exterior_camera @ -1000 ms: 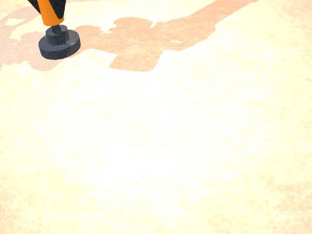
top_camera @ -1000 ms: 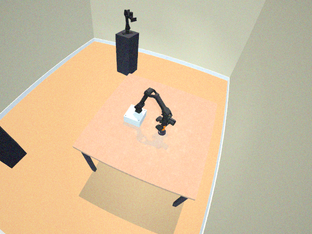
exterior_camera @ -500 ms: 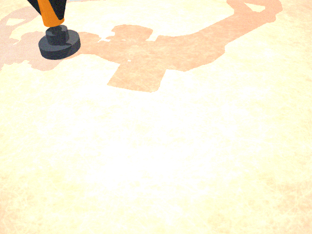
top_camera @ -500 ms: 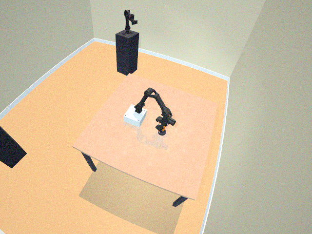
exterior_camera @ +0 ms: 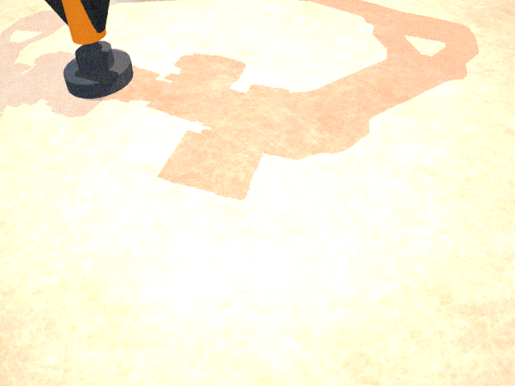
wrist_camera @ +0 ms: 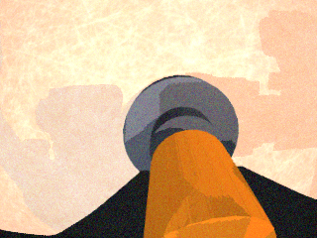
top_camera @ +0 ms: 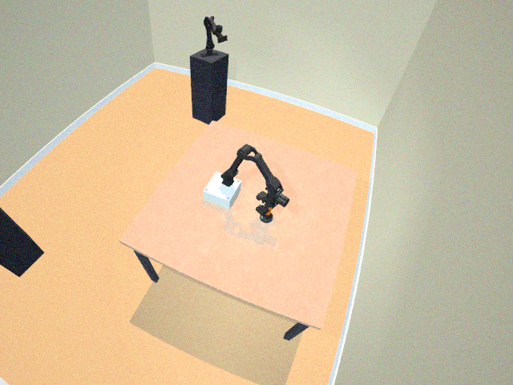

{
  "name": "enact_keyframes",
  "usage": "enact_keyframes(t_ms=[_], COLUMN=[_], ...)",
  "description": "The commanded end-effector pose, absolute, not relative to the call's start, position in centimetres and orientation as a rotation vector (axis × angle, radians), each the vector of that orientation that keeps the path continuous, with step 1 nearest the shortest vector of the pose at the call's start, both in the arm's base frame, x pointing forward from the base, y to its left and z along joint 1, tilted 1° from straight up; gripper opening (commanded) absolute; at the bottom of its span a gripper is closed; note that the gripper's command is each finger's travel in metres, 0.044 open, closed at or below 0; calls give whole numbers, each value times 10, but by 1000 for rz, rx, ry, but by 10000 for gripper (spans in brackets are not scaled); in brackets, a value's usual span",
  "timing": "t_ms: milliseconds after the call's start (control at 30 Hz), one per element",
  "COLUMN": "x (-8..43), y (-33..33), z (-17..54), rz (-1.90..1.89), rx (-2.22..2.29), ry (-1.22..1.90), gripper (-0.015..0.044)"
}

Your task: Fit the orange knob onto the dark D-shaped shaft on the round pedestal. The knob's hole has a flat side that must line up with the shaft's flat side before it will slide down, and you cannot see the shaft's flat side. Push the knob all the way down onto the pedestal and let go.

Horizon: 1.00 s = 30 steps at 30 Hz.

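The orange knob [top_camera: 269,211] [exterior_camera: 81,26] [wrist_camera: 190,164] is held between the two black fingers of my gripper [top_camera: 268,208] [exterior_camera: 86,19] [wrist_camera: 192,177], which is shut on it. The dark round pedestal [top_camera: 266,219] [exterior_camera: 97,88] [wrist_camera: 141,121] stands on the table and has a wide base and a narrower raised step. The knob's lower end is over the step, with a dark bit just below it in the exterior view. It is not down on the pedestal's wide base. The shaft is mostly hidden by the knob, and its flat side cannot be seen.
The arm's white base box [top_camera: 219,192] stands on the pink table [top_camera: 199,249], left of the pedestal in the top view. A second arm [top_camera: 210,34] stands on a dark column [top_camera: 209,89] behind the table. Another dark block [top_camera: 16,249] is at the left edge.
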<state>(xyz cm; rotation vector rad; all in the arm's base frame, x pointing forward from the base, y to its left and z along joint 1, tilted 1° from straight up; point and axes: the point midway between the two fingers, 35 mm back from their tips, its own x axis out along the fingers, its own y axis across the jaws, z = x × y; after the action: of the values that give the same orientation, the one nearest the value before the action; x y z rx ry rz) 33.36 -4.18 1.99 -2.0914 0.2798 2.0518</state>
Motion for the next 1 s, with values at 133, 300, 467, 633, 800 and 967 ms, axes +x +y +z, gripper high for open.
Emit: enact_keyframes(t_ms=[133, 300, 467, 633, 800, 967], x=[335, 336, 335, 334, 333, 332], y=[-43, -43, -43, -43, -43, -43], z=[24, 25, 23, 21, 20, 21], rz=[2001, 1820, 1591, 1348, 1095, 835], rx=[-2048, -1864, -1629, -1380, -1122, -856], ry=[364, 620, 875, 1084, 1252, 1380], gripper=[0, 0, 0, 0, 0, 0])
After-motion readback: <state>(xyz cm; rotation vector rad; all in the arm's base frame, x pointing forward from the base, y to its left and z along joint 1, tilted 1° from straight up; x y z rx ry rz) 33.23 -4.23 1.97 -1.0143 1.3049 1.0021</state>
